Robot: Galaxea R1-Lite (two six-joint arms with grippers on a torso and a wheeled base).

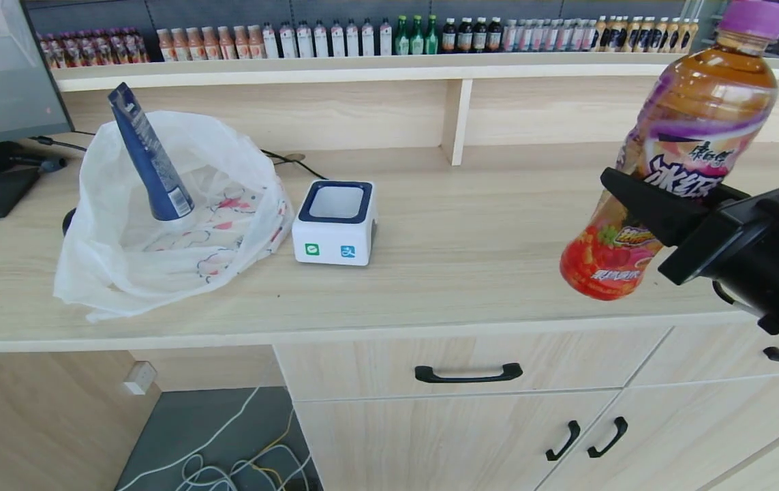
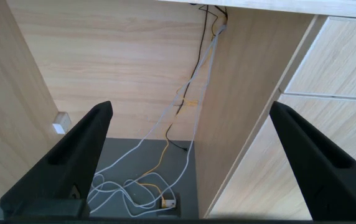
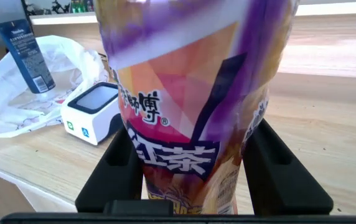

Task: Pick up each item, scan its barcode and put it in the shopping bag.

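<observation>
My right gripper (image 1: 662,211) is shut on a tea bottle (image 1: 682,143) with a purple cap and a purple and red label, held tilted above the counter's right side. The same bottle (image 3: 193,99) stands between the fingers (image 3: 119,165) in the right wrist view. A white barcode scanner (image 1: 334,221) with a dark-rimmed window sits mid-counter, well to the left of the bottle. Left of it lies an open white shopping bag (image 1: 150,239) with a dark blue tube (image 1: 150,157) standing in it. My left gripper (image 2: 190,162) hangs open below the counter, holding nothing.
A monitor (image 1: 1,68) on a black stand is at the counter's far left. A raised shelf (image 1: 362,65) behind carries several bottles. Drawers and cupboard doors (image 1: 464,375) run under the counter, with loose cables (image 2: 159,180) on the floor in the open bay.
</observation>
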